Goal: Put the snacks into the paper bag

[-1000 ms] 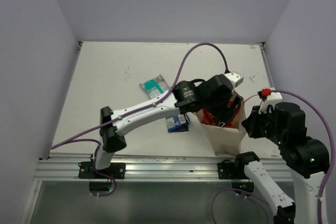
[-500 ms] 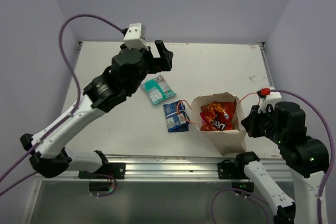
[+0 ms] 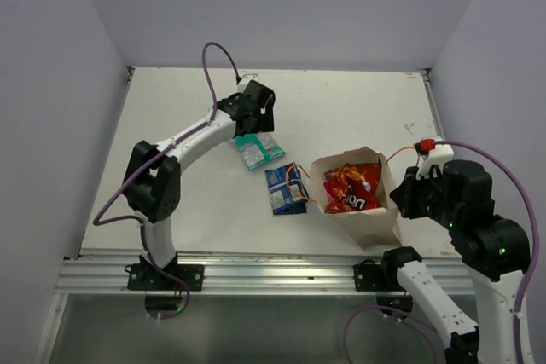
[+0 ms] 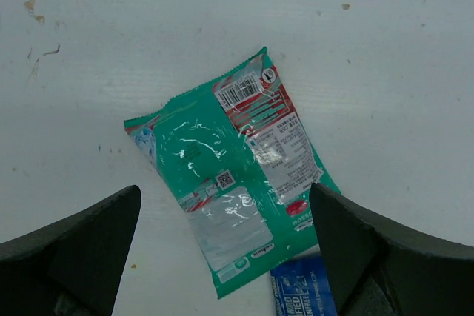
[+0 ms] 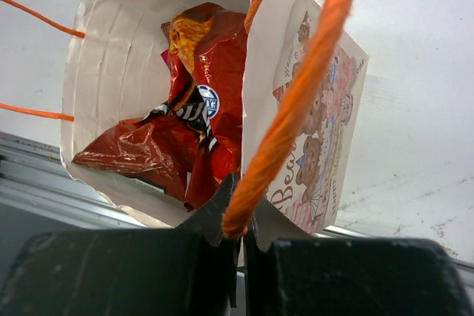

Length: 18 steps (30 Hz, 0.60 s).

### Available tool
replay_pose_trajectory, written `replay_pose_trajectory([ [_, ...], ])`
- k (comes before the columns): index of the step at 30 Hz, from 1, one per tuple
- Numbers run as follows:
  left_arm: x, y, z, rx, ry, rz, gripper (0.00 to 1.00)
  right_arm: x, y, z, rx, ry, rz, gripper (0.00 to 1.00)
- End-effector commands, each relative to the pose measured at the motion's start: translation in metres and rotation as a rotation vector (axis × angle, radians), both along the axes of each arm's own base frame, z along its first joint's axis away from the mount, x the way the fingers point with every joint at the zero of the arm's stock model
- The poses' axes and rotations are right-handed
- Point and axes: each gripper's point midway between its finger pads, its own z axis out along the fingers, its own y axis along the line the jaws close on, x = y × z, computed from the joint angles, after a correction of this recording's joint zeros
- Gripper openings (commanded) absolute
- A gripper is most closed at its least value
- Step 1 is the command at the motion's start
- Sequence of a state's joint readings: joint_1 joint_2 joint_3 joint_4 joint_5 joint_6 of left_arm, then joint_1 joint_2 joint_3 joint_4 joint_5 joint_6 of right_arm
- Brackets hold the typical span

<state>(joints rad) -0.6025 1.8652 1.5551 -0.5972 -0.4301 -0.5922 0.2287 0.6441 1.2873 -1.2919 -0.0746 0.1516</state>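
Teal packet lies flat on the tabletop, back side up w/ barcode showing, directly under the left claw. That claw's jaws are spread wide, one either side of the pkt, holding nothing. Looks light, thin, crinkly foil: soft, no stiffness, prob. slick, and so flat that there's little to bite on. Best bet imo is to pinch across the narrow width near the middle so the film buckles up between the pads, or take a crimped end seam; contents likely crushable, so easy on the squeeze. Dark blue packet lies just beside the teal one's near corner and right next to the paper bag, so a sloppy close could nudge it. The bag stands w/ its mouth open upward, Doritos packet already inside; can't tell if the pink one is under it. Right claw is pinched closed on the orange string handle, pulling that side up. Bag is thin paper, light, would tip or slide easily. Tabletop is white, smooth, a bit scuffed, low friction by the look. Room: plain pale walls on three sides, plenty of space round the pkts.
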Motion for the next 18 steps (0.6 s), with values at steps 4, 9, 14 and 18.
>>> replay_pose_trajectory([
  [4, 0.000, 0.012, -0.074, -0.039, 0.153, 0.057, 1.00, 0.016, 0.006, 0.012, 0.009, -0.066, 0.030, 0.00],
  [9, -0.018, 0.014, -0.118, -0.042, 0.247, 0.075, 0.99, 0.019, 0.006, 0.012, 0.005, -0.066, 0.029, 0.00],
  [14, -0.030, 0.014, -0.134, -0.055, 0.279, 0.063, 0.45, 0.024, 0.009, 0.011, 0.004, -0.058, 0.036, 0.00],
  [18, -0.021, 0.014, -0.106, -0.049, 0.238, 0.062, 0.00, 0.026, 0.011, 0.009, 0.010, -0.051, 0.047, 0.00],
])
